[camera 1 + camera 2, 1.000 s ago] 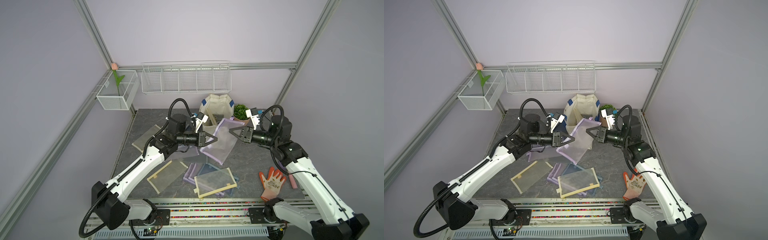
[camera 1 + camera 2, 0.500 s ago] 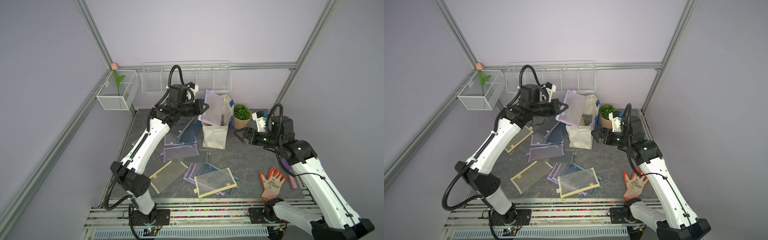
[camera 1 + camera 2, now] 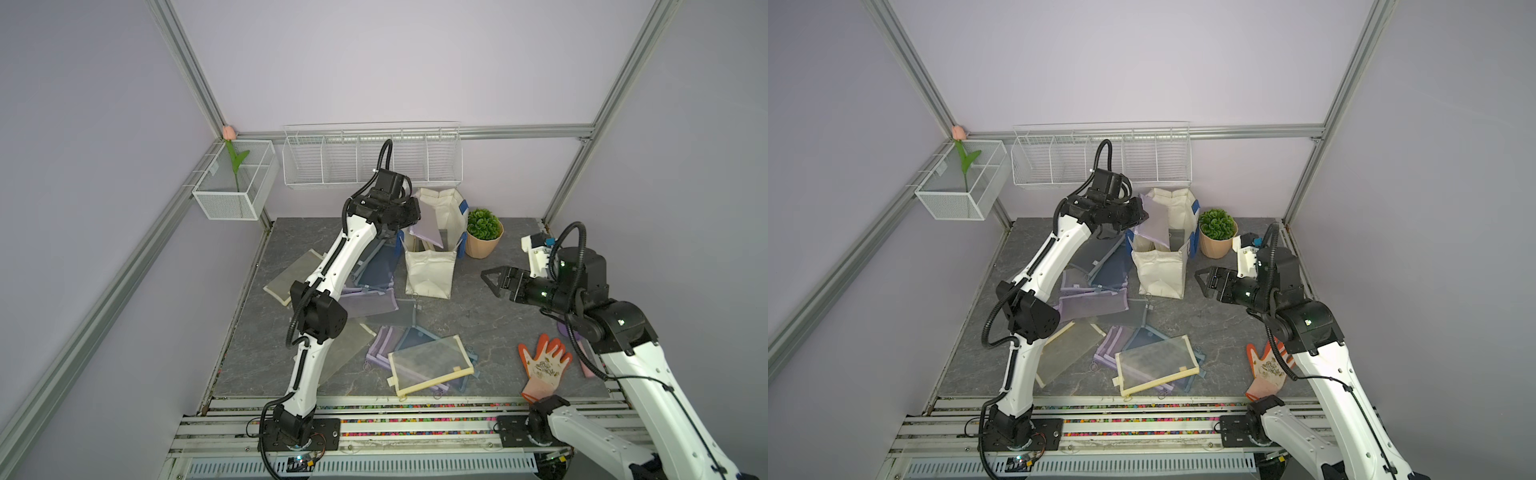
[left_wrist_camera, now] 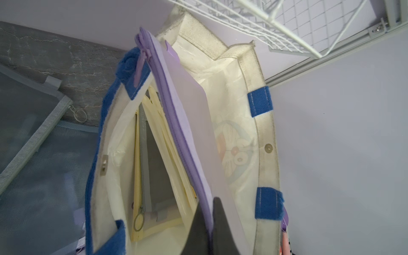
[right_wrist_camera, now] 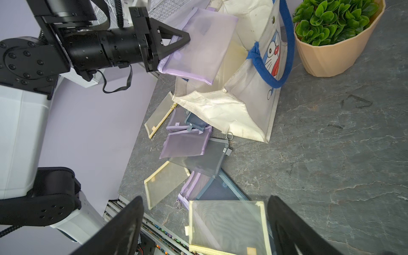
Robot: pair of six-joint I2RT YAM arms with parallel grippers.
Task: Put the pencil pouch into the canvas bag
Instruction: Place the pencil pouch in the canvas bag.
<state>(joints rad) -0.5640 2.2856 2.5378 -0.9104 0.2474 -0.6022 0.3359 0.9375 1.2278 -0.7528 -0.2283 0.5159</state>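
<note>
The lilac mesh pencil pouch (image 3: pixel 428 230) (image 3: pixel 1156 226) hangs tilted over the open mouth of the off-white canvas bag (image 3: pixel 430 274) (image 3: pixel 1160 274), its lower corner dipping inside. My left gripper (image 3: pixel 411 214) (image 4: pixel 208 205) is shut on the pouch's (image 4: pixel 187 106) upper edge. The left wrist view looks down into the bag (image 4: pixel 265 136), where yellow and grey pouches stand. In the right wrist view the left gripper (image 5: pixel 185 39) pinches the pouch (image 5: pixel 198 50) above the bag (image 5: pixel 231 114). My right gripper (image 3: pixel 490 282) (image 5: pixel 205 198) is open and empty, to the right of the bag.
Several loose mesh pouches (image 3: pixel 430 365) lie on the grey table left of and in front of the bag. A potted plant (image 3: pixel 483 232) stands right beside the bag. An orange glove (image 3: pixel 544 365) lies front right. Wire baskets (image 3: pixel 372 160) hang on the back wall.
The right gripper let go of the lilac pouch, opened and drew back to the right. The left arm carried the pouch up and back, then lowered it to the bag's mouth.
</note>
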